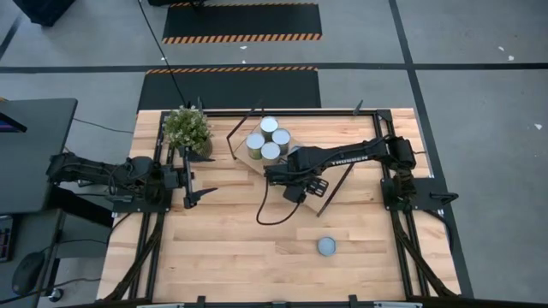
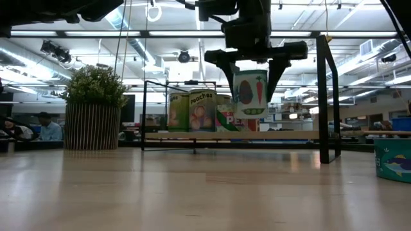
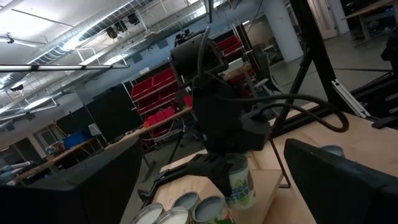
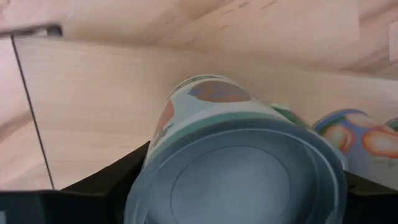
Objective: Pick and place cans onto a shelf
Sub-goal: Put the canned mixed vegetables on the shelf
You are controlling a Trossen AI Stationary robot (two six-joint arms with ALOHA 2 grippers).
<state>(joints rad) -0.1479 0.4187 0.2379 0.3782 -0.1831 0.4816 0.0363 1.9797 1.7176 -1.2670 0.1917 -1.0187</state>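
The shelf (image 1: pixel 330 184) is a long pale wood board on thin black metal legs, lying slantwise on the wooden table (image 1: pixel 223 248). Four round tins (image 1: pixel 269 139) with silvery tops and printed paper labels stand clustered at its end nearest the leafy potted plant (image 1: pixel 187 128). The right gripper (image 2: pixel 252 67) grasps a vegetable-label can (image 2: pixel 250 94) held just above the shelf board, beside that cluster. A flat bluish tin (image 1: pixel 326 246) sits on the table well apart from the shelf. The left gripper (image 1: pixel 205 176), fingers spread and empty, waits beside the plant.
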